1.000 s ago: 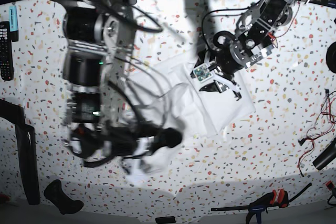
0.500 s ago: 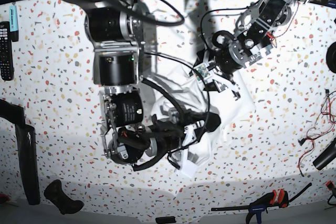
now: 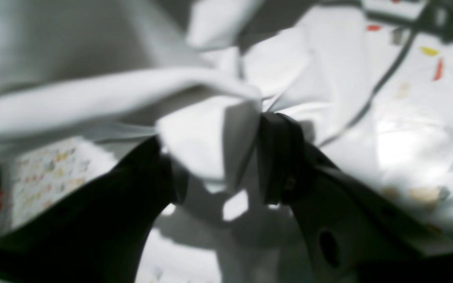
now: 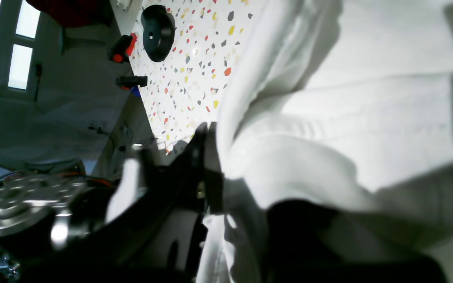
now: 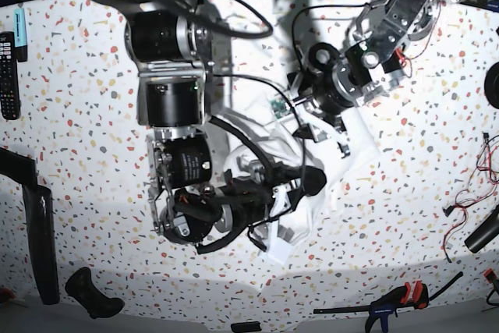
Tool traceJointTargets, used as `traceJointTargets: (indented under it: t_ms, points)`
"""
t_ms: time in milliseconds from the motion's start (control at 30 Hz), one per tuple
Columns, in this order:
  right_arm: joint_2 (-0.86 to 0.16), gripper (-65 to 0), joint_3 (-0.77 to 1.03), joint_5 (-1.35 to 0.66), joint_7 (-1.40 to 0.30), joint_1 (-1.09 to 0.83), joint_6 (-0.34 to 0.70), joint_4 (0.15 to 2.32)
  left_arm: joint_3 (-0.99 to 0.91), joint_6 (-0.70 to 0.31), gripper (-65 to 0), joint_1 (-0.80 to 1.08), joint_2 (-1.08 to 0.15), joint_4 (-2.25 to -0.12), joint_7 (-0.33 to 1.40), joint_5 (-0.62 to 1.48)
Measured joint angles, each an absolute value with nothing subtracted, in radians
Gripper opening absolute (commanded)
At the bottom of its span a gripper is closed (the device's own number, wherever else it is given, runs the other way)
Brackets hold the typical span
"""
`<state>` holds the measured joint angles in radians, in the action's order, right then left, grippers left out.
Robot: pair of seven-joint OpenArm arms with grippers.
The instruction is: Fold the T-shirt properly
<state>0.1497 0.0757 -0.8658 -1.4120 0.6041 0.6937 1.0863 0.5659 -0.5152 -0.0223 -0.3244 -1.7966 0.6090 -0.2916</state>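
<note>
White, soft, wrinkly cotton T-shirt [image 5: 331,157] is sitting bunched up around the middle of the speckled terrazzo tabletop [image 5: 70,115], a bit toward the far edge, with both arms crowding over it. The right hand [image 4: 210,173] is pressed together and pinching a thick gathered edge of the shirt; in its wrist view the cloth is draping away from the jaws in a heavy roll. The left hand [image 3: 220,165] is standing spread, with a loose flap of fabric hanging between the black fingers [image 3: 277,157] but not clamped.

My read: they're partway through carrying one side over for a fold, and it's looking messy so far. To do this bit well, I'd say the left hand needs to close on a single layer near an edge, not a wad, and both hands should be keeping the cloth taut between them so it lays flat instead of piling up. Lowering slowly and letting go only once the edge lines up would help avoid fresh creases.
</note>
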Motion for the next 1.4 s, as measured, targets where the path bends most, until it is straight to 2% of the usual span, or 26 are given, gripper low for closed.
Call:
traceJointTargets:
  t_ms: [67, 200, 400, 467, 733, 967, 1067, 1133, 1267, 1400]
  points:
    - [0.15, -65.0, 0.076, -0.866, -1.412, 0.604, 0.694, 1.086, 0.567, -0.51, -39.0, -0.022, -0.336, -1.834, 0.649, -0.288]
    - [0.15, -65.0, 0.076, -0.866, -1.412, 0.604, 0.694, 1.086, 0.57, -0.438, -39.0, -0.022, -0.381, -1.891, 0.79, -0.278]
    - [0.15, -65.0, 0.073, -0.866, -1.412, 0.604, 0.694, 1.086, 0.57, -0.241, -39.0, -0.022, -0.51, -1.924, 0.996, -0.279]
    - [0.149, -65.0, 0.062, -0.867, -1.412, 0.604, 0.694, 1.086, 0.569, -0.166, -39.0, -0.022, -0.548, -1.925, 1.011, -0.281]
    - [0.149, -65.0, -0.08, -0.913, -1.413, 0.602, 0.694, 1.086, 0.57, -0.027, -39.0, -0.019, -0.57, -1.925, 1.002, -0.434]
    - [0.149, -65.0, -0.153, -0.91, -1.412, 0.579, 0.694, 1.086, 0.57, 0.024, -39.0, -0.019, -0.57, -1.925, 1.002, -0.516]
    - [0.149, -45.4, -0.158, -0.91, -1.412, 0.582, 0.694, 1.086, 0.57, 0.109, -39.0, -0.019, -0.57, -1.925, 1.002, -0.63]
    - [0.15, -37.8, -0.158, -0.914, -1.411, 0.582, 0.694, 1.086, 0.57, 0.186, -39.0, -0.02, -0.57, -1.925, 1.003, -0.701]
    - [0.149, -37.0, -0.158, -0.932, -1.412, 0.582, 0.694, 1.086, 0.57, 0.316, -39.0, -0.019, -0.57, -1.925, 1.002, -0.805]
    - [0.149, -37.0, -0.19, -1.007, -1.411, 0.582, 0.694, 1.086, 0.57, 0.337, -39.0, -0.019, -0.57, -1.925, 1.003, -0.811]
